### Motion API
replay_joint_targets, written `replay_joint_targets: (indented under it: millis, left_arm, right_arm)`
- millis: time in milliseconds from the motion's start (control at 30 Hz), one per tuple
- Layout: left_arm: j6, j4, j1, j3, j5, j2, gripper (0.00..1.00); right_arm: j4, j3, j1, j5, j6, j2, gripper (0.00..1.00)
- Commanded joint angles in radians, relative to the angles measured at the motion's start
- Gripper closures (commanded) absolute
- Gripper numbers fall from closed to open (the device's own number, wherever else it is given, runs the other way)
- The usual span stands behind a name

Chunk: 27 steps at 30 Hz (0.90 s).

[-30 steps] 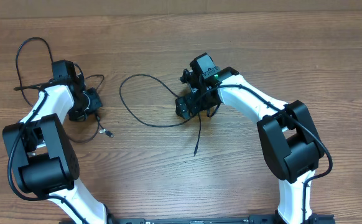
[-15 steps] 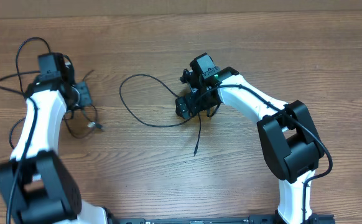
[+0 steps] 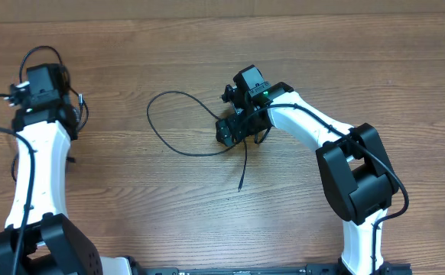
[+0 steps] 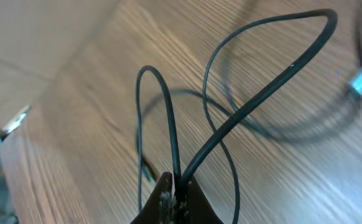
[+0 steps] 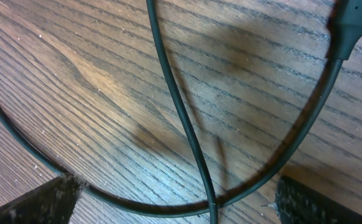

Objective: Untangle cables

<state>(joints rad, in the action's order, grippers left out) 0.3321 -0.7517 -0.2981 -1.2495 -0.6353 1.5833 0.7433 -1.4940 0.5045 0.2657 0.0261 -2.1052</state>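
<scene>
No readable text, label, brand, number or sign is found in any of the three views. Nothing is printed on the wooden surface (image 3: 207, 198), on the thin black cables (image 3: 178, 122), or on the white and black arm housings; only a small green light is seen there.

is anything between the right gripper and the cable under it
Nothing visible does. The right gripper hangs open directly above the cable, its jaws spread to either side, with only the wooden table beneath.
</scene>
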Motion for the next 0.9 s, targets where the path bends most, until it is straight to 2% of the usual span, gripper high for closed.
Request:
replay_joint_targets:
  millis: [0,133,367,733,867]
  left_arm:
    - [0.068,0.047,-0.047,0.027,-0.071,-0.001,0.96]
    - [0.049,0.165,-0.082,0.073,-0.002,-0.001,0.96]
    - [-0.135,0.375,-0.099,0.142,0.301,0.001,0.92]
    - [-0.138,0.494,-0.102,0.188,0.295,0.084,0.91]
    - [-0.138,0.525,-0.102,0.188,0.295,0.158,0.86]
  right_arm:
    - [-0.006,0.011,0.000,0.008,0.000,-0.004,0.00]
    - [-0.006,0.011,0.000,0.009,0.000,-0.005,0.00]
    - [-0.006,0.011,0.000,0.008,0.000,-0.005,0.00]
    - [-0.006,0.011,0.000,0.009,0.000,-0.005,0.00]
    - [-0.006,0.011,0.000,0.009,0.000,-0.005,0.00]
